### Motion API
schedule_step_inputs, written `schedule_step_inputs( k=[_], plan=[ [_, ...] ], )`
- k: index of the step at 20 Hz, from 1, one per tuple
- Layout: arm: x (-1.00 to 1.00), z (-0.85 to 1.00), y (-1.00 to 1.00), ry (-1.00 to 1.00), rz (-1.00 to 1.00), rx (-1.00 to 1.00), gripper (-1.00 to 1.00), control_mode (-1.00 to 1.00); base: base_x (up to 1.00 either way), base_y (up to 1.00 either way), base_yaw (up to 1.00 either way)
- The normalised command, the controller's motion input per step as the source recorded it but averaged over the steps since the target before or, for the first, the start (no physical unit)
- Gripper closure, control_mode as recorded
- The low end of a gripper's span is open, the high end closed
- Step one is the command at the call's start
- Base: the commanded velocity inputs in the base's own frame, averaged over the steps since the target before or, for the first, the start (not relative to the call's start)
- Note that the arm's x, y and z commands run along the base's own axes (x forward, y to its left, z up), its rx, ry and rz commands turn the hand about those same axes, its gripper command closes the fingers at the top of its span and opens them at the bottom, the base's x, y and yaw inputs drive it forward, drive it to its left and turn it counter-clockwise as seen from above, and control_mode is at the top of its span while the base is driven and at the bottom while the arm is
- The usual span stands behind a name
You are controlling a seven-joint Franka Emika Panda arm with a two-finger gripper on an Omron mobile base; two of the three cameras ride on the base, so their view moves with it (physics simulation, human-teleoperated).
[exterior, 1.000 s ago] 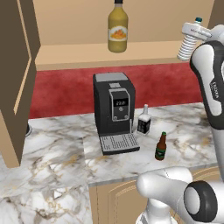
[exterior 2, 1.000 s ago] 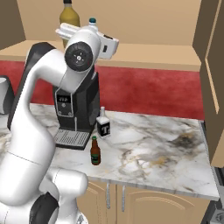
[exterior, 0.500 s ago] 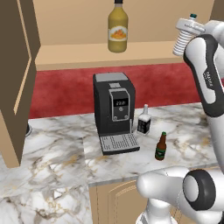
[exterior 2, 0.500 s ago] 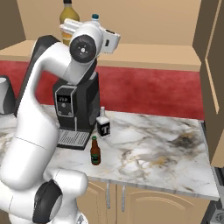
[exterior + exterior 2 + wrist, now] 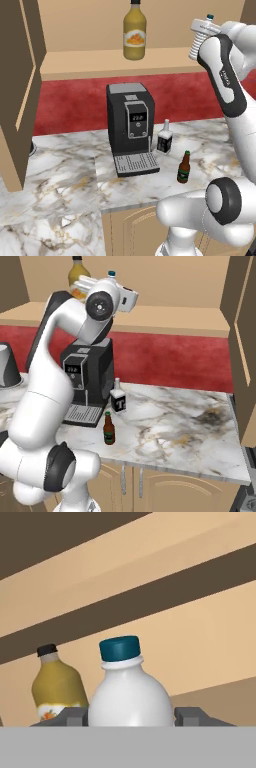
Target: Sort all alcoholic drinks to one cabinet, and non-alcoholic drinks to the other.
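While clamped in the tool, a ribbed white water bottle, teal-capped, round-shouldered.

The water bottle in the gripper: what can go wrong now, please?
1. The water bottle is carried tilted in the gripper, so it may topple when set on the wide cabinet's shelf.
2. The juice bottle already stands there; a sideways swing could knock it.
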Motion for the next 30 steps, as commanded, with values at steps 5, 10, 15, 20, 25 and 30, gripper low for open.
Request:
schedule_step_inputs(
  k=[5,10,15,20,25,30],
  plan=[
    [0.36,-0.12,0.04,0.0,0.0,-0.01,1.0,-1.0,0.0,0.0,0.0],
    [0.33,-0.11,0.05,0.0,0.0,-0.02,1.0,-1.0,0.0,0.0,0.0],
    [0.25,-0.06,0.02,0.0,0.0,-0.02,1.0,-1.0,0.0,0.0,0.0],
    [0.22,-0.07,0.01,0.0,0.0,-0.04,1.0,-1.0,0.0,0.0,0.0],
    [0.19,-0.1,0.03,0.0,0.0,-0.04,1.0,-1.0,0.0,0.0,0.0],
    [0.23,-0.11,0.05,0.0,0.0,-0.04,1.0,-1.0,0.0,0.0,0.0]
  ],
)
